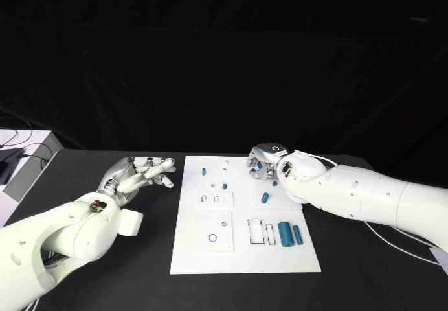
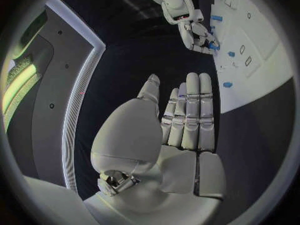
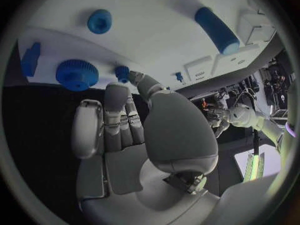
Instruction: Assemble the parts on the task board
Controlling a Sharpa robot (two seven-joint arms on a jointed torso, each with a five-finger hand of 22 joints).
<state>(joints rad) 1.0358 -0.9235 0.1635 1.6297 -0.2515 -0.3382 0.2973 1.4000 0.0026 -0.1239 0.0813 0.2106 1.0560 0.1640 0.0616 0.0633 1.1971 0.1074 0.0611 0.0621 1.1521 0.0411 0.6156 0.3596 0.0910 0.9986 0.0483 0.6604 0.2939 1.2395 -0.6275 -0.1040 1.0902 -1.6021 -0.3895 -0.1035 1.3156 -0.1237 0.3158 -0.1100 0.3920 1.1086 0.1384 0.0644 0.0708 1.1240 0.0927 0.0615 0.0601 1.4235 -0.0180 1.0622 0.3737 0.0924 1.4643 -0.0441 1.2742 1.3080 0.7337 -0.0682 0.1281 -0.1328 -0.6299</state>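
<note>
Lying on one task board [image 1: 245, 256] are seven blue parts [image 1: 285, 234]; left hand [image 1: 142, 173] spread, empty; right hand curled by a small one.

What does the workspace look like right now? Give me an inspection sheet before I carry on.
Surface: black table, bare around the board.
Job's things: white task board in the middle of the table; two blue cylinders lie side by side near its right edge, next to outlined slots; smaller blue parts are scattered across its far half.
Clutter: nothing seen.
Hands: left hand off the board's left edge, fingers straight, holding nothing; right hand over the board's far right part, fingertips by a small blue part; whether it holds it is unclear.
Cables: white cable under the right arm.
Surroundings: black backdrop; white equipment at far left.
</note>
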